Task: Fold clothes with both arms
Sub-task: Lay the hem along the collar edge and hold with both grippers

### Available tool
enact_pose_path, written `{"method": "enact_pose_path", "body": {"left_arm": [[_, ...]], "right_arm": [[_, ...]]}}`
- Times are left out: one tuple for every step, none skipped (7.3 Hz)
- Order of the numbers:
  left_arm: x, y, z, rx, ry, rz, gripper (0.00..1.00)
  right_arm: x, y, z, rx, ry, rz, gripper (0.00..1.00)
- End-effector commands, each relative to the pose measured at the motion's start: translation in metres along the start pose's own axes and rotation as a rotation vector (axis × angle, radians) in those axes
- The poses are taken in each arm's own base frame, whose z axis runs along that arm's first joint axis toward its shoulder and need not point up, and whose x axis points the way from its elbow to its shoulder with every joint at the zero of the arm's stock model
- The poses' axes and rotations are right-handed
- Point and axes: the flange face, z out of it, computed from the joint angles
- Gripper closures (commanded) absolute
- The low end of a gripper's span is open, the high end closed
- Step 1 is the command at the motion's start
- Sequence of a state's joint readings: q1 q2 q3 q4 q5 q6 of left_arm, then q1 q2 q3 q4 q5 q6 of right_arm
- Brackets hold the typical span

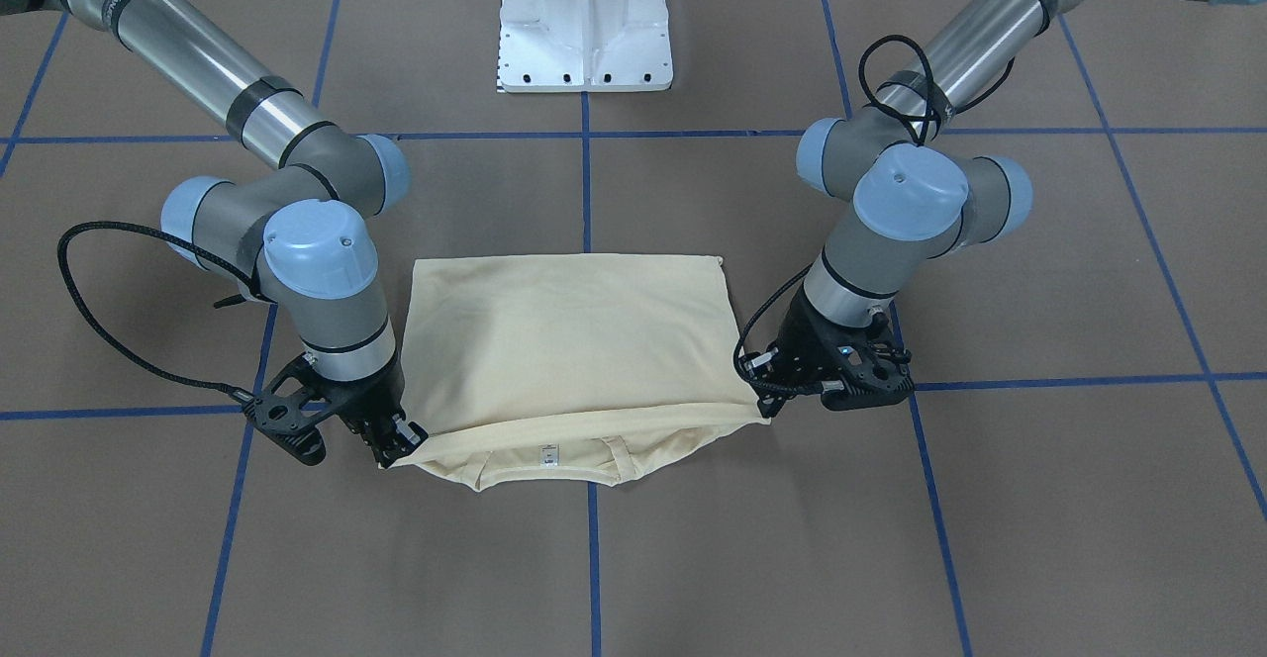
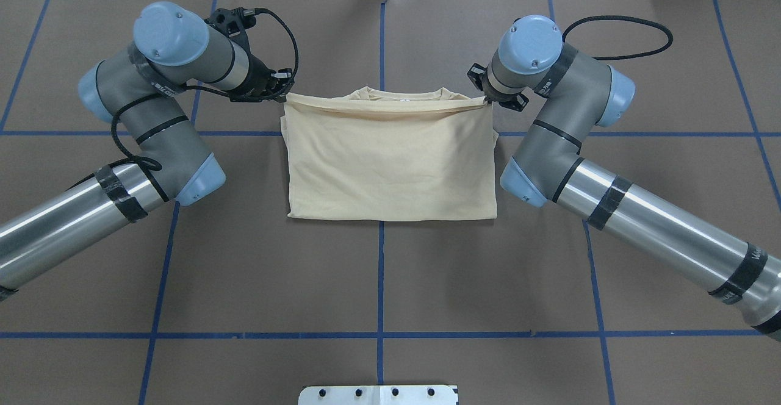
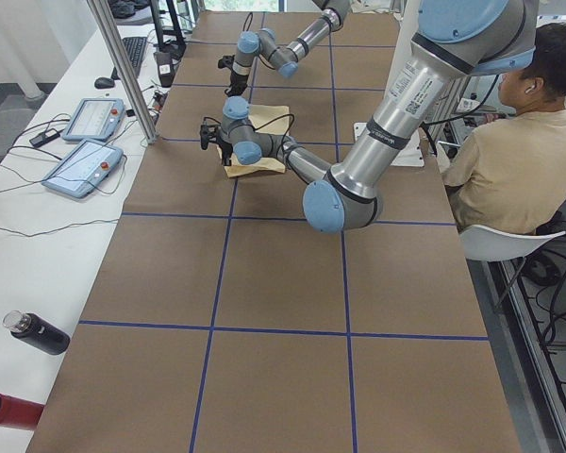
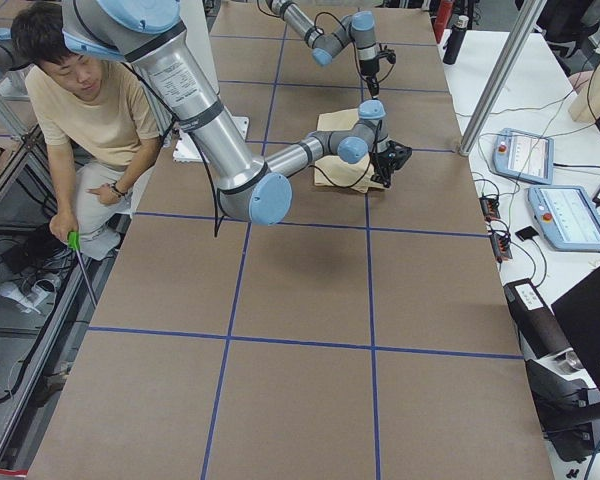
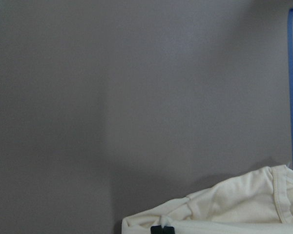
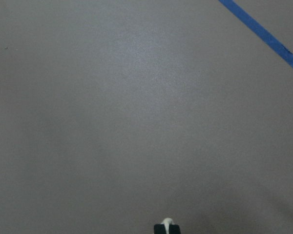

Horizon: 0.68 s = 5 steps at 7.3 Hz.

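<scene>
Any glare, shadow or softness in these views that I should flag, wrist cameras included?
Overhead exterior: sharp, even light, glare streaks on the left arm and right arm. Exterior front-facing: a faint grey shadow across the shirt. Left wrist-mounted: dim, soft, shirt washed almost white. Right wrist-mounted: nearly all bare table, brighter centre, darker corners.

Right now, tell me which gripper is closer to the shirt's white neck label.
Right. The right gripper holds the shirt by its edge a short way along from the neck label; the left gripper holds the opposite end, farther from it.
</scene>
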<state>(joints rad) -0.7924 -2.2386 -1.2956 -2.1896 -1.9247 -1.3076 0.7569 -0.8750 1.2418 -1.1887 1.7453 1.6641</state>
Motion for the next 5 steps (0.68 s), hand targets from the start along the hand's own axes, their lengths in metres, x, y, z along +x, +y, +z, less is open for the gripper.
{"method": "enact_pose_path", "body": {"left_arm": [[-0.002,-0.006,0.013,0.018,-0.001,0.002,1.00],[-0.004,-0.006,0.016,0.019,0.005,0.004,1.00],[-0.005,-0.007,0.015,0.022,0.010,0.004,1.00],[-0.008,-0.006,0.016,0.023,0.014,0.006,0.87],[-0.010,-0.007,0.016,0.024,0.013,0.003,0.63]], "right_arm": [[-0.001,0.001,0.003,-0.002,0.004,-0.010,1.00],[0.000,0.002,0.004,-0.002,0.006,-0.011,1.00],[-0.002,0.002,0.003,-0.001,0.001,-0.012,0.47],[-0.008,0.004,0.000,-0.002,-0.010,-0.012,0.02],[-0.015,0.005,-0.005,-0.005,-0.033,-0.012,0.00]]}}
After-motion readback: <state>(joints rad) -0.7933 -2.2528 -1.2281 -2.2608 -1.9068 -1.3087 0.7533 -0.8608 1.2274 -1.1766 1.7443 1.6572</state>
